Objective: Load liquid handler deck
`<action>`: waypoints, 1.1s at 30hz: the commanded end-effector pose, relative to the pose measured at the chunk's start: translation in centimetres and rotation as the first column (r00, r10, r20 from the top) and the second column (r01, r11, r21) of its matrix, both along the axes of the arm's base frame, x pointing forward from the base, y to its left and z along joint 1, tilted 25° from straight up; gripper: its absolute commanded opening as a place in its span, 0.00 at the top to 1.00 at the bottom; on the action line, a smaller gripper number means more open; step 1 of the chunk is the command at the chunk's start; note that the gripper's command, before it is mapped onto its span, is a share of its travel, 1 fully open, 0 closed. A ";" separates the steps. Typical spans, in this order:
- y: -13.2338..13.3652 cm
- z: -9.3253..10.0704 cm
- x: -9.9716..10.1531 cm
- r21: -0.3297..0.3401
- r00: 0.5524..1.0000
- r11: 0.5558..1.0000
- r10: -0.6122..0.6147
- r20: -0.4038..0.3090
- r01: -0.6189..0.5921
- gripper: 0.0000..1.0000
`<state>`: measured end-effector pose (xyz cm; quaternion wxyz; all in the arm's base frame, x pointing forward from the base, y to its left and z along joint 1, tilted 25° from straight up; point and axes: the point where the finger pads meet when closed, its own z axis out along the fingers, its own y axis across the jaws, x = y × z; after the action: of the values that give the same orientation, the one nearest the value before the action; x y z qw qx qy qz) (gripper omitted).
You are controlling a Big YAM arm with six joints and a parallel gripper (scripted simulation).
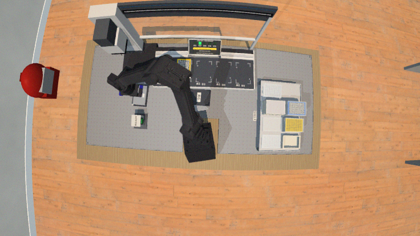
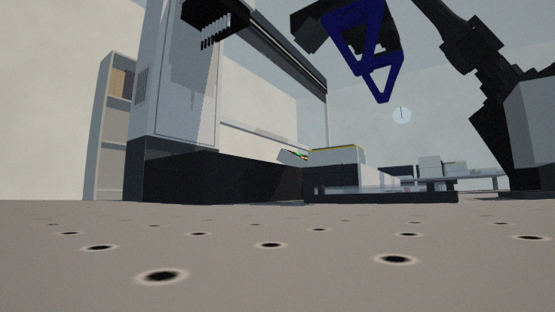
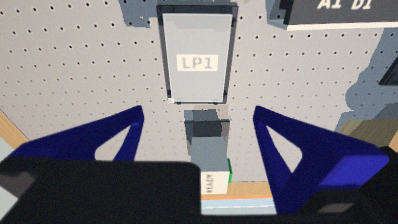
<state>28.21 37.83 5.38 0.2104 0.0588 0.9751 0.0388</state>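
My gripper (image 1: 130, 90) (image 2: 381, 93) (image 3: 198, 111) is open and empty. It hangs well above lid park LP1 (image 1: 139, 100) (image 3: 165, 45) (image 2: 387, 197), left of the deck. A pale clear lid (image 3: 197, 35) lies flat inside the LP1 posts, with the label showing through it. A yellow tip rack (image 1: 184, 64) (image 2: 335, 154) sits on the deck (image 1: 245, 62) at D2, with no cover on it. The brackets at D3 (image 1: 203, 72) hold nothing. The READY key (image 1: 137, 120) (image 3: 212, 181) is just in front of LP1.
The SHELF (image 1: 260, 131) at the right holds several white plates and blocks, a blue rack (image 1: 296, 108), a yellow rack (image 1: 293, 124) and a cream reservoir (image 1: 290, 141). The regrip nest RG (image 1: 201, 97) lies before the deck. The handler's gantry (image 1: 193, 8) spans the back.
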 end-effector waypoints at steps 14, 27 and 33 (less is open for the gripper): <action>2.1 5.2 -0.5 0.060 0.999 0.998 0.001 0.035 -0.003 0.00; 2.0 6.9 -1.4 0.062 0.999 0.998 0.003 0.035 -0.005 0.00; 1.9 7.7 -1.8 0.061 0.999 0.998 0.003 0.034 -0.005 0.00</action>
<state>26.18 37.63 9.73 0.2101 0.0582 0.9752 0.0382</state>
